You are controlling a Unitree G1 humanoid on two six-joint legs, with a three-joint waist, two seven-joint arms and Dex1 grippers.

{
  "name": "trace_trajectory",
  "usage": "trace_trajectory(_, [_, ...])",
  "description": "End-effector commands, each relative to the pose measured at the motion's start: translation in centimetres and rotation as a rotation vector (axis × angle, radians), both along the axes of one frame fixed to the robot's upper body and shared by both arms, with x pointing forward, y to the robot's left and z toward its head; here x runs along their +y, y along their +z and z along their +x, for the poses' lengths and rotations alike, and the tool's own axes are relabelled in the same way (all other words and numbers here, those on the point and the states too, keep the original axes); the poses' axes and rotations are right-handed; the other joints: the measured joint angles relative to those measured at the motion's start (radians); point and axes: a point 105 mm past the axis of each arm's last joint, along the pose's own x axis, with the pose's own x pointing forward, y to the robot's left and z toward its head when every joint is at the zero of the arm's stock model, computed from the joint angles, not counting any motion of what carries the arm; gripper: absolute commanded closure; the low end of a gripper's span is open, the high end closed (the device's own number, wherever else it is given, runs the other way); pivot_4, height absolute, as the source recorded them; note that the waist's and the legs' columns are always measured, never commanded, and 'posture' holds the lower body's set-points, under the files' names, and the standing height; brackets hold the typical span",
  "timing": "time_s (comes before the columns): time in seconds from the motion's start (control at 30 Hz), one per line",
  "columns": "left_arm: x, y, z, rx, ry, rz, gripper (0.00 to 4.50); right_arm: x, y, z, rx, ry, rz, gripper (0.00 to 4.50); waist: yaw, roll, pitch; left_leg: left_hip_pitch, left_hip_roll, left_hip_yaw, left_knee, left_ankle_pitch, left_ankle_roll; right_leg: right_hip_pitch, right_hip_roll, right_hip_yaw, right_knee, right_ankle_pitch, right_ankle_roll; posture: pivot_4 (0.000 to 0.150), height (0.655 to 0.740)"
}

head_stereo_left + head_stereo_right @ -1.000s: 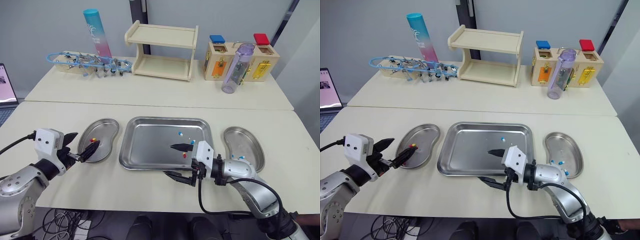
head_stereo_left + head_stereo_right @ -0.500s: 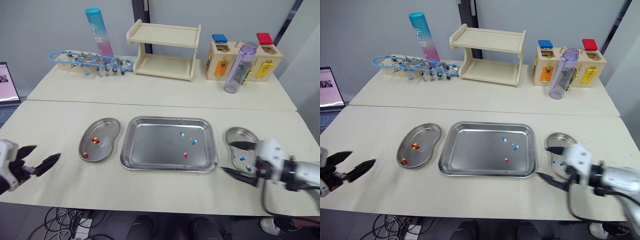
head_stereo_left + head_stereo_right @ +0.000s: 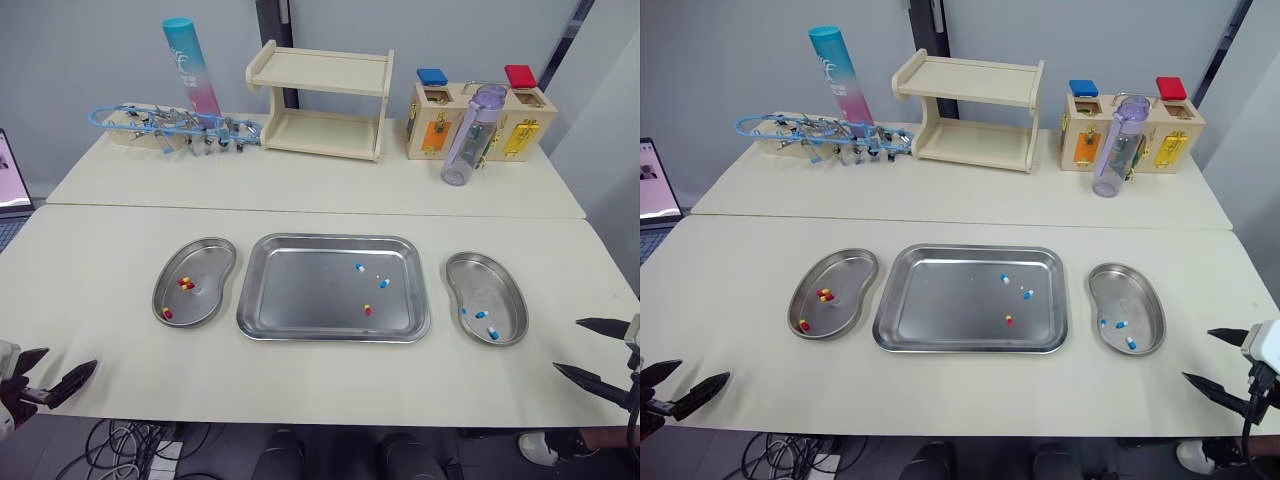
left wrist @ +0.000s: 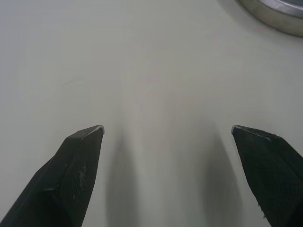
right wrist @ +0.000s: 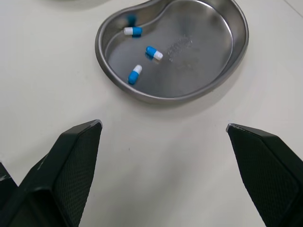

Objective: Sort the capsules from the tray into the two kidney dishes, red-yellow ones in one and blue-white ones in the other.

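1. Broadly, the table [image 3: 300, 190] carries everything, with the steel pieces in a row across its near half.
2. Centre of that row is the tray [image 3: 300, 300], flat, with a dish just beside each end.
3. Next, the left dish [image 3: 210, 262] sits off the tray's left end and the right dish [image 3: 495, 285] off its right end. Neither touches the tray.
4. Low at the front left edge, the left gripper [image 3: 70, 357] hovers with jaws spread and empty, well apart from the left dish.
5. Opposite, the right gripper [image 3: 567, 344] hangs by the front right edge, jaws spread wide and empty, pointing toward the right dish.
6. Two blue-white capsules [image 3: 359, 267] and one red-yellow capsule [image 3: 368, 310] lie in the tray's right half.
7. Red-yellow ones [image 3: 185, 284] lie in the left dish, blue-white ones [image 5: 154, 52] in the right dish.
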Motion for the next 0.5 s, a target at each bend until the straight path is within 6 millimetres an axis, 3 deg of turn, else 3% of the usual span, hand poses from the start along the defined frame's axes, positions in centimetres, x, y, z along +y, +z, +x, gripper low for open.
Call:
trace_trajectory(0.03, [0.26,1.09,-0.14,-0.031,0.004,0.017,0.03,-0.24,0.95,0.01,-0.041,0.007,-0.033,0.00,0.000,0.000,0.000,0.000,0.000,0.000,0.000,0.000,0.000,0.000,0.000,0.000,0.000,0.000,0.000,0.150,0.7400])
trace_trajectory(0.5, [0.11,1.03,-0.30,0.001,-0.032,0.026,0.03,0.68,0.82,0.33,-0.038,0.054,-0.030,0.00,0.001,0.000,0.000,0.000,0.000,0.000,0.000,0.000,0.000,0.000,0.000,0.000,0.000,0.000,0.000,0.150,0.7400])
